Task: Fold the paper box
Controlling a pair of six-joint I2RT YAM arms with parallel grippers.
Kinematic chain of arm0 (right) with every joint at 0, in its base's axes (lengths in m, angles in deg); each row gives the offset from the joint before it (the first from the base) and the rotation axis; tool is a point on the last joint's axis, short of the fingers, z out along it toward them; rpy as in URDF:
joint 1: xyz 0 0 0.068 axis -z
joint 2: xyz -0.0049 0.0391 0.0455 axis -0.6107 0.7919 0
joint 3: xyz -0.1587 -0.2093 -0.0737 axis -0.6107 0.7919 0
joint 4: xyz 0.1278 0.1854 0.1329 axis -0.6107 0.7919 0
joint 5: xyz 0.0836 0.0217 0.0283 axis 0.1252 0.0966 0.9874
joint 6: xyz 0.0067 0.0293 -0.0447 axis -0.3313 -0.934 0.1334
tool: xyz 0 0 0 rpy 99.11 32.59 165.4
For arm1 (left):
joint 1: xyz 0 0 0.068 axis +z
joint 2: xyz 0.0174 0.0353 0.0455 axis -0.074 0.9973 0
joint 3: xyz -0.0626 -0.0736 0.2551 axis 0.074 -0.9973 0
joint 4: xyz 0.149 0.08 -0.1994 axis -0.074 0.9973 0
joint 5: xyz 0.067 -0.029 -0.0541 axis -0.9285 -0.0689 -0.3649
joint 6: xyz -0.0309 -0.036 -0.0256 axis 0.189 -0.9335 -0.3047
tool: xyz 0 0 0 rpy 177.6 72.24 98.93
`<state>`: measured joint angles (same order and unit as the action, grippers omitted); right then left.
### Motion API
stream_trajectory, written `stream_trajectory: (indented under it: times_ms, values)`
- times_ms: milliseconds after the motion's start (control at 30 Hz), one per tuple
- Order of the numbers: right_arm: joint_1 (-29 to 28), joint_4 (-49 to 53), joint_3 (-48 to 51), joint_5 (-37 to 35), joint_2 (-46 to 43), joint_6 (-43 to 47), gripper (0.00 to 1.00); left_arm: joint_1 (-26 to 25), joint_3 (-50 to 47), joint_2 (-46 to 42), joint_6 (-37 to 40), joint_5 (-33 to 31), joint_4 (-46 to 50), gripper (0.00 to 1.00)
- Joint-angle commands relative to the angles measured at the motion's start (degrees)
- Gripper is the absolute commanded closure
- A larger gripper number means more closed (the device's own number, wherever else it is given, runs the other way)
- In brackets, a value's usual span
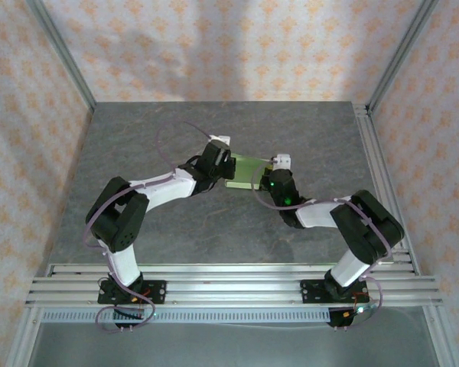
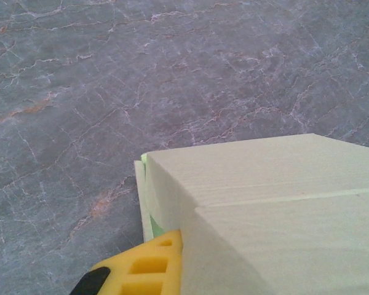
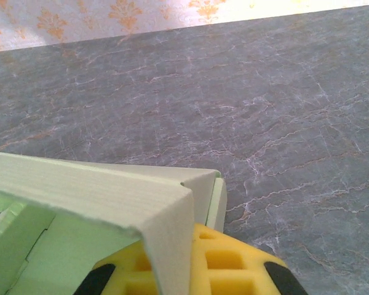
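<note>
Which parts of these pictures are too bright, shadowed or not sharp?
Top external view: even light, only faint shadows on the grey marble-patterned table. Left wrist view: the pale green paper box near the lens looks washed out and soft. Right wrist view: the patterned wall is overexposed at upper right.

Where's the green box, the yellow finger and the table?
paper box (image 1: 245, 170): top view, its green top.
yellow finger (image 2: 141, 270): left wrist view, its ribbed side.
table (image 3: 283, 110): right wrist view, bare grey surface.
</note>
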<state>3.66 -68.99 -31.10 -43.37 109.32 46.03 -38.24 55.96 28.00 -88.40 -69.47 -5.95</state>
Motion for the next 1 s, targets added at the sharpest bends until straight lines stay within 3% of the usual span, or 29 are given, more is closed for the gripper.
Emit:
stream_trajectory:
  times_ms: [0,100,433,700,833,967]
  values:
    - [-0.8,-3.7,2.3,6.2,1.7,0.1,0.94,-1.5,-3.3,1.1,-1.3,0.9,2.8,1.0]
    - [-0.8,-3.2,2.2,6.1,0.3,-0.6,0.94,-1.5,-2.9,0.5,-1.8,1.0,3.4,1.0]
    - [-0.8,6.9,-2.9,5.5,-4.8,-0.5,0.94,-1.4,15.3,2.8,-4.9,0.2,24.2,1.0]
    - [-0.8,15.1,-7.5,4.1,-6.2,-1.3,0.95,-0.4,24.0,6.0,-10.0,2.4,34.1,1.0]
    - [-0.8,16.8,-9.1,4.4,-6.2,-1.4,0.95,0.3,25.5,8.8,-12.3,5.8,33.9,1.0]
    - [-0.9,16.8,-9.7,4.8,-5.7,-1.1,0.95,0.4,25.7,8.9,-11.3,5.0,33.7,1.0]
